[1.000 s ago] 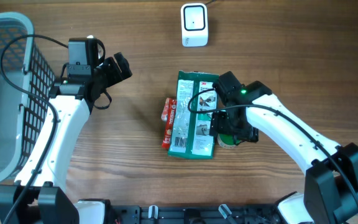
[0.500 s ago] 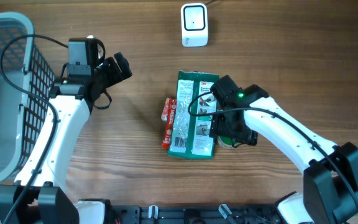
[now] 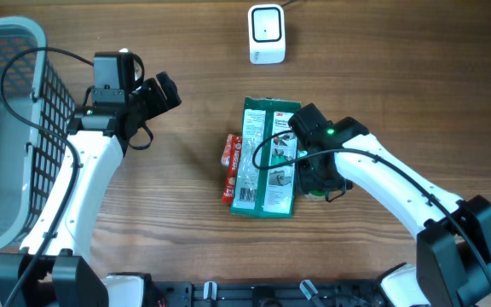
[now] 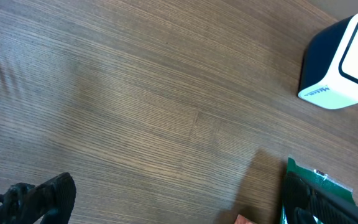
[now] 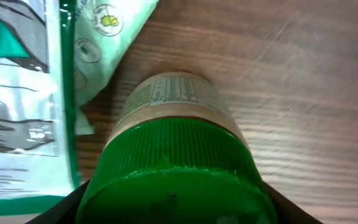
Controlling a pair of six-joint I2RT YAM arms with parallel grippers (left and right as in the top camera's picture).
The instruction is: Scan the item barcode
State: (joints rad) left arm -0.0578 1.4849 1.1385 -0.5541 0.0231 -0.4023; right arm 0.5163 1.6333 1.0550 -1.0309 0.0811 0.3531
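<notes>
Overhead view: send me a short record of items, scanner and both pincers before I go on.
scanner: white unit, far side of the table, apart from the items
green packet: flat at centre, printed face up
red pack: partly under the packet's left edge
jar: green lid, right of the packet
right pincer: around the jar lid, grip unconfirmed
left pincer: open, empty, near the basket

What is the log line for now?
right fingers: around jar | left fingers: open, empty | jar: standing beside pack | scan: not yet
</notes>
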